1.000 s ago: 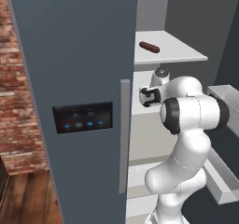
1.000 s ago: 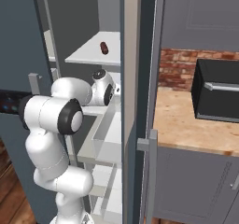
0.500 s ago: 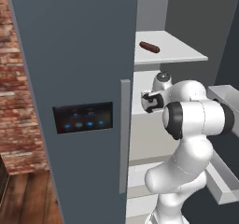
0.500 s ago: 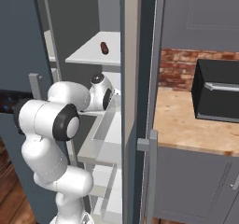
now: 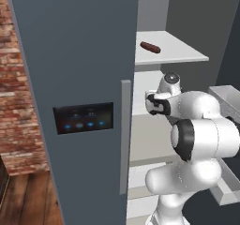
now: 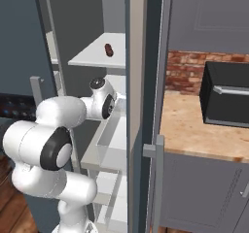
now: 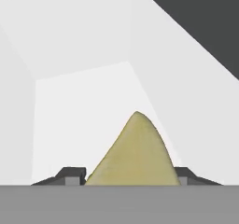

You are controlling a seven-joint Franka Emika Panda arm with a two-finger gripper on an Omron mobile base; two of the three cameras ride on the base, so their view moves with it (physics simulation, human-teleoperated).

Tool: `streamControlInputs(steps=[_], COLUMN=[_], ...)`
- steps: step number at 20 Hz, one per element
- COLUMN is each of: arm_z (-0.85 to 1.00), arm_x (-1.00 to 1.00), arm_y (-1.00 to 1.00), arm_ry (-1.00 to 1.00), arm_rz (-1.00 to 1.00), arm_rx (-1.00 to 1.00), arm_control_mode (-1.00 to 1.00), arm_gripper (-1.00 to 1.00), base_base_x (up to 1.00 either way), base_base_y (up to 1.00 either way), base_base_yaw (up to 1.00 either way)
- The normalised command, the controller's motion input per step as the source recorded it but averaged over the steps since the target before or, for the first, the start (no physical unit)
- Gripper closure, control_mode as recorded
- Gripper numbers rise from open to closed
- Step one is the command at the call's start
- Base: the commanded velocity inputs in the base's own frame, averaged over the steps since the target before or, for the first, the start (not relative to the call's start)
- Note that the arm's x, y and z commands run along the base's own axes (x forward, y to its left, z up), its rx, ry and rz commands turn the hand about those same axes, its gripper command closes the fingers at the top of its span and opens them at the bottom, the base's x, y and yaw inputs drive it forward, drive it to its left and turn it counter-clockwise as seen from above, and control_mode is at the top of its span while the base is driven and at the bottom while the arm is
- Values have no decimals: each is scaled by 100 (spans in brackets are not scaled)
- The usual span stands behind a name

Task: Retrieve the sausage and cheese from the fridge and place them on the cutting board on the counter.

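A pale yellow-tan cheese (image 7: 135,152) wedge stands on a white fridge shelf, and my gripper (image 7: 127,177) is shut on it, one dark fingertip (image 7: 71,175) pressed to each side. The hand (image 5: 153,103) reaches into the middle shelf of the slate blue-grey fridge (image 5: 70,55). On the shelf above lies the dark reddish-brown sausage (image 5: 150,47), also seen from the other side as the sausage (image 6: 109,50). The wooden counter (image 6: 194,125) runs to the right of the fridge (image 6: 141,81). The cutting board is out of view.
The open fridge door with its long grey handle (image 5: 125,135) and blue-lit panel (image 5: 83,117) stands left of the arm. A white bin (image 6: 109,140) sits below the hand. A black appliance (image 6: 226,101) stands on the counter against the brick wall.
The jaws have closed from wide open onto the cheese. The arm's elbow has swung slightly outward; the sausage has not moved.
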Motion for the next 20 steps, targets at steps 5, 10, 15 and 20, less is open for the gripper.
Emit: streamControlInputs(steps=[5,10,15,20], arm_z=[32,88,96,66], arm_x=[-100,-99,-100,-100], arm_y=[23,30,28,7], arm_ry=[-10,0,5,12], arm_rz=[0,0,0,2], arm_rx=[5,1,0,1], arm_control_mode=[-100,-100,-100,-100], arm_gripper=[100,100,100,100], base_base_x=[0,0,0,0], base_base_y=[0,0,0,0], base_base_yaw=[0,0,0,0])
